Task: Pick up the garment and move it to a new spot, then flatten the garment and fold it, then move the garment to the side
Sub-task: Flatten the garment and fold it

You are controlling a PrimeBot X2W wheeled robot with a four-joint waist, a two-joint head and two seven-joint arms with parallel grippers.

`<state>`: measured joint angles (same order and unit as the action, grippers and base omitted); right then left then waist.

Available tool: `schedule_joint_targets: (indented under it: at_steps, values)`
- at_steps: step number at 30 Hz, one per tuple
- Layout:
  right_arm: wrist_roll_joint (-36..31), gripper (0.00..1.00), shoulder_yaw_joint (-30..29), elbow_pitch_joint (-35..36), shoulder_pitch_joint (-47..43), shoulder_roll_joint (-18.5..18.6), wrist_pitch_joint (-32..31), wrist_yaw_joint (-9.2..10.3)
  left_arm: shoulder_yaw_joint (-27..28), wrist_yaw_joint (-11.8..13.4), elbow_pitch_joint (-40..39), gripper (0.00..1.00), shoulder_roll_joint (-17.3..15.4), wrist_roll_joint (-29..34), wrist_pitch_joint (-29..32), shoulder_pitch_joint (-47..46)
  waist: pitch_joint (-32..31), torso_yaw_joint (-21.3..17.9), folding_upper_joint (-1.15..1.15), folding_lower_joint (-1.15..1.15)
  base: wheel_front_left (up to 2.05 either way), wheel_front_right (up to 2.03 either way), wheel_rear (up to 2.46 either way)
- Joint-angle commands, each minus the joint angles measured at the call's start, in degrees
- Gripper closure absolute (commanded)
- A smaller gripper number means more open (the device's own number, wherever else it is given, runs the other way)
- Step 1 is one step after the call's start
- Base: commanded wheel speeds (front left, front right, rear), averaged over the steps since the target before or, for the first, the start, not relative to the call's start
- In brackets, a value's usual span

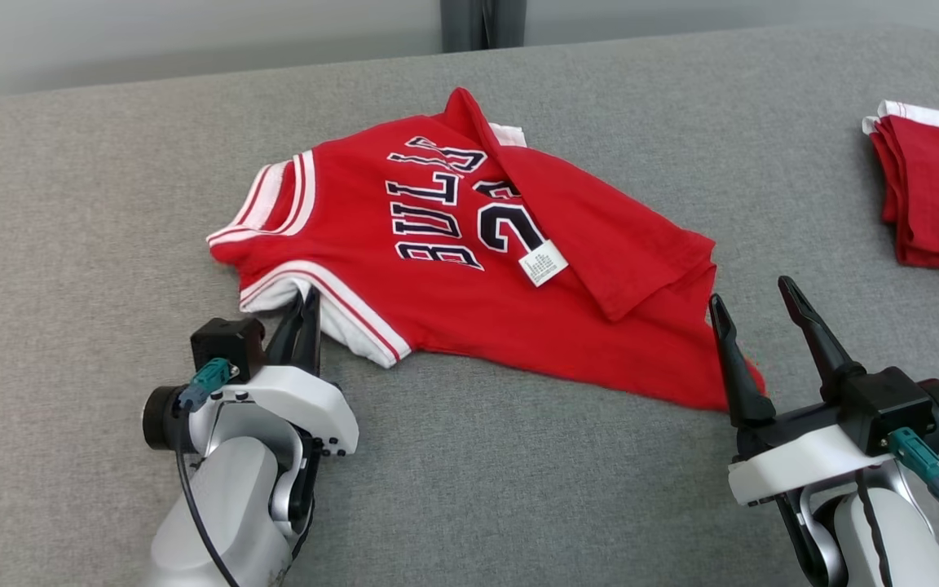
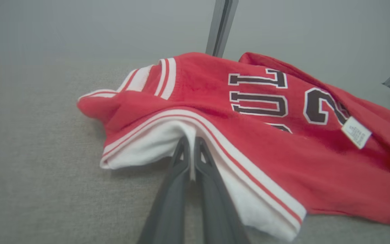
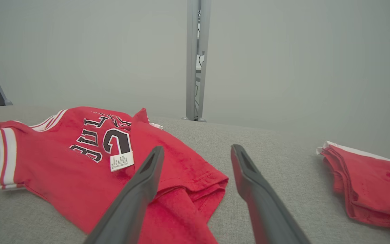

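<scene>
A red garment point(image 1: 453, 269) with black lettering, white trim and a white tag lies crumpled on the grey surface, partly folded over itself. My left gripper point(image 1: 306, 306) is shut on the white-trimmed edge at the garment's near-left corner; in the left wrist view the fingers point(image 2: 181, 159) pinch the white layer of the garment point(image 2: 249, 135). My right gripper point(image 1: 755, 306) is open, hovering at the garment's near-right corner with nothing between its fingers. In the right wrist view the garment point(image 3: 80, 159) spreads to the left of the open gripper point(image 3: 196, 150).
A stack of folded red clothes point(image 1: 938, 191) with white trim sits at the right edge of the grey cushioned surface point(image 1: 518, 489), also visible as the folded red clothes point(image 3: 367, 186). A grey post point(image 3: 195, 61) stands behind the surface's far edge.
</scene>
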<state>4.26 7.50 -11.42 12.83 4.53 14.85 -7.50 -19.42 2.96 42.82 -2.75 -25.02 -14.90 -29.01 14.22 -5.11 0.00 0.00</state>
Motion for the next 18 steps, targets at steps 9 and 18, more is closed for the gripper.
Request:
schedule_joint_targets:
  at_steps: [9, 18]
  values:
    - [-0.3, 0.00, 0.0, -0.6, -0.5, 0.5, 0.4, 0.00, 4.6, 4.0, -14.4, 1.00, -0.6, 5.6, -0.3, 4.7, -1.3, 0.8, 0.00, 0.00, 0.00, 0.00, 0.00]
    - [0.0, 0.00, 0.7, -1.1, -0.1, 0.4, 0.4, 0.00, -0.5, 5.1, -14.2, 1.00, -2.2, 14.8, 0.0, 0.3, -0.3, -0.6, 0.00, 0.00, 0.00, 0.00, 0.00]
